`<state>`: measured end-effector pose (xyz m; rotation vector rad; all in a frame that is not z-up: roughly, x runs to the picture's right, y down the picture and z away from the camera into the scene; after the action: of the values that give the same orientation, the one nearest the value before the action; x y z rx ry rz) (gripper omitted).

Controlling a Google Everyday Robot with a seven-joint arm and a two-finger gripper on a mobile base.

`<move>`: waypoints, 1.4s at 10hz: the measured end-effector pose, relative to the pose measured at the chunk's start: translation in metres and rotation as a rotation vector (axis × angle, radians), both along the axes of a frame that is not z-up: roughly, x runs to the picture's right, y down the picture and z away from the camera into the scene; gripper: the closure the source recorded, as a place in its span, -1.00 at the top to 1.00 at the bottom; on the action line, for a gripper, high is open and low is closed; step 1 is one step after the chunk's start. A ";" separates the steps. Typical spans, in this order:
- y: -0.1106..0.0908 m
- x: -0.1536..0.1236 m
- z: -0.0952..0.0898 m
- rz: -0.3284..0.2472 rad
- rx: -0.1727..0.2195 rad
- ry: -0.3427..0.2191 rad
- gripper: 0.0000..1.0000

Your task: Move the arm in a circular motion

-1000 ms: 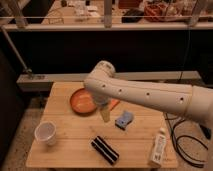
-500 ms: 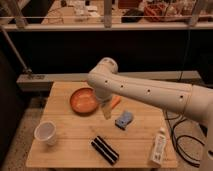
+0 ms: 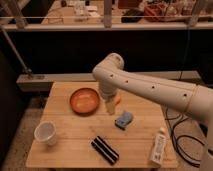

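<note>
Camera view: the arm [image 3: 150, 89] comes in from pic right, a thick white tube running up-left to a rounded joint, then dropping straight down to the gripper [image 3: 110, 106], the small yellowish tip. Vs a sec ago and half a sec ago, that joint has slid a bit toward pic right and slightly up in frame, and the tip went w/ it. It's a small drift each step, and nothing on the table budged. My read: that's a slice of an arc, so the circle is under way, but how much of the loop is done can't be judged. The gripper hangs at the arm's very end, directly below the joint, well above the table [image 3: 75, 125] and just beside the orange bowl [image 3: 82, 100]. A small orange item [image 3: 118, 99] peeks out behind it; touching or not, can't tell. Open or closed, can't tell either. Blue block [image 3: 124, 119] sits near, toward front-right of the tip. Further out: white cup [image 3: 46, 133] front-left, black bar [image 3: 105, 150] at front, white bottle [image 3: 159, 146] front-right, all well apart from the tip.
</note>
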<state>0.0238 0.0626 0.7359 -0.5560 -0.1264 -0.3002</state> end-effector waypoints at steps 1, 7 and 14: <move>-0.001 0.001 0.002 0.003 -0.003 -0.001 0.60; -0.004 0.034 0.014 0.050 -0.015 0.016 0.60; 0.004 0.085 0.017 0.118 -0.036 0.044 0.60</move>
<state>0.1091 0.0667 0.7525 -0.5878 -0.1219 -0.1707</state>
